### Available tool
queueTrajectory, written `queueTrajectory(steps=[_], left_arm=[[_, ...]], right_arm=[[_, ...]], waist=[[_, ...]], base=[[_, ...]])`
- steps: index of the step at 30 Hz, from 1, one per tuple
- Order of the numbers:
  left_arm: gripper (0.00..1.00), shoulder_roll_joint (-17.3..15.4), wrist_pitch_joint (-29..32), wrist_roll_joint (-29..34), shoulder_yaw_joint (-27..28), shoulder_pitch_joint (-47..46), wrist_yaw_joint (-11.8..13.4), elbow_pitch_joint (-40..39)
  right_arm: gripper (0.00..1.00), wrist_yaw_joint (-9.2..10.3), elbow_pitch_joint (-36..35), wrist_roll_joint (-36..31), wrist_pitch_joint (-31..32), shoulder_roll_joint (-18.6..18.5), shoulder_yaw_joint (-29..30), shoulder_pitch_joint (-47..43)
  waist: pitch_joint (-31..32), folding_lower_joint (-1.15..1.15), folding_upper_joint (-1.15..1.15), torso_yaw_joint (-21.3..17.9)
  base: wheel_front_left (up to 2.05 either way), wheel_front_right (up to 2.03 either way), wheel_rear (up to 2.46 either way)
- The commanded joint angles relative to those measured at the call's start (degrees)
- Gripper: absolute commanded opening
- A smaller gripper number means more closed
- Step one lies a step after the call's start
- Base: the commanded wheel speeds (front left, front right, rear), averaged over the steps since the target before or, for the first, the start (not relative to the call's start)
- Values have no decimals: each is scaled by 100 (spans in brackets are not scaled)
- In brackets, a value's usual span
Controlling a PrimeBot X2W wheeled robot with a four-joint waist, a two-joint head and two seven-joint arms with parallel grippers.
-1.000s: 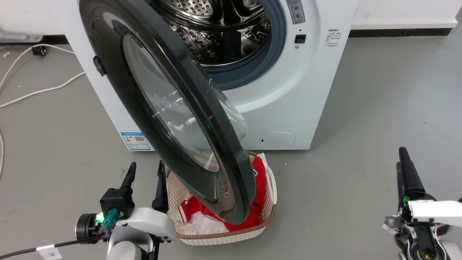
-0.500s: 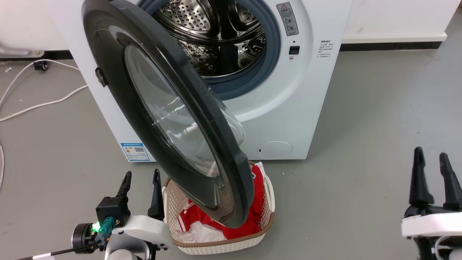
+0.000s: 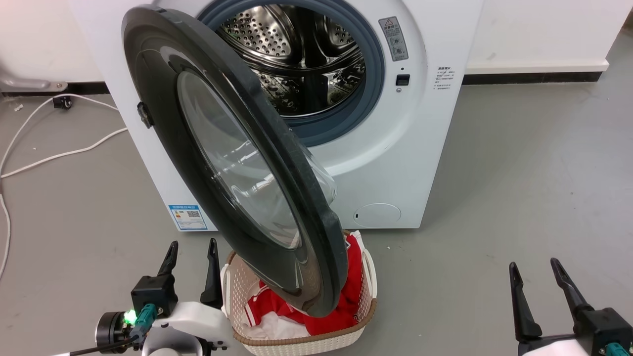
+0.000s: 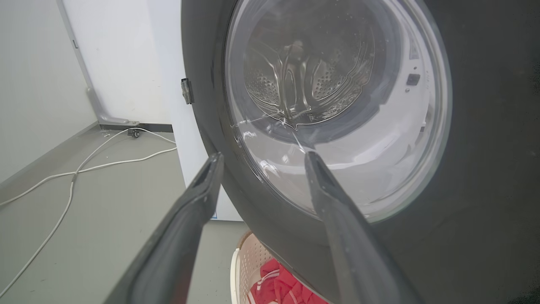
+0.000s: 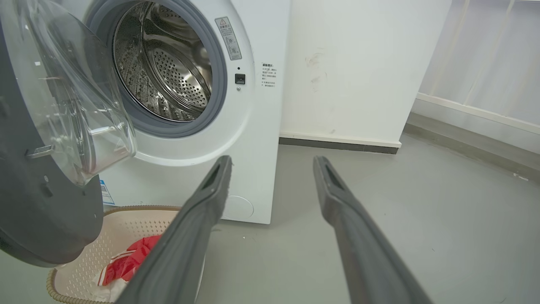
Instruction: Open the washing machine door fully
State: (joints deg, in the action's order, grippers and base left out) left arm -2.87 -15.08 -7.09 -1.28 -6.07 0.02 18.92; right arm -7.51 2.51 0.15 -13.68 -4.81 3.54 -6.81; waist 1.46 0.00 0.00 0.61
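Right jaws shifted; door seemingly beyond left jaws.

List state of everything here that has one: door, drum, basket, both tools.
washing machine door: partly open, not fully swung out.
drum: exposed, looks empty.
laundry basket: on floor under the door's lower edge, holding red and white clothes.
left tool: open, empty, by the door's outer face.
right tool: open, empty, away from the washing machine.

I see the washing machine door, a glossy black disc with bulging clear glass, standing partway open, hinged at the left of the white washing machine.
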Motion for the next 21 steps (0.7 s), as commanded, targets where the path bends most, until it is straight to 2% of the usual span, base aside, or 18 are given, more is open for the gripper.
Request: queueTrajectory(steps=[1,17,18,19,20,21], left_arm=[[100,-4,-13,42,30,83,-25,3],[100,-10,-13,103,42,207,-83,27],[75,-9,-13,114,20,208,-92,41],[14,-9,-13,117,11,202,-97,47],[0,-10,-13,134,5,194,-100,52],[0,-10,-13,140,1,186,-98,55]], right_arm=[[100,4,67,-41,-39,35,0,-75],[100,4,139,88,-122,154,38,19],[100,4,139,89,-122,158,40,18],[100,4,138,85,-124,160,38,16],[100,4,139,84,-126,163,41,14],[100,4,144,84,-128,167,41,10]], waist=[[28,0,0,9],[85,0,0,-16],[83,0,0,-16],[80,0,0,-15],[78,0,0,-16],[75,0,0,-17]], base=[[0,0,0],[0,0,0],[0,0,0],[0,0,0],[0,0,0],[0,0,0]])
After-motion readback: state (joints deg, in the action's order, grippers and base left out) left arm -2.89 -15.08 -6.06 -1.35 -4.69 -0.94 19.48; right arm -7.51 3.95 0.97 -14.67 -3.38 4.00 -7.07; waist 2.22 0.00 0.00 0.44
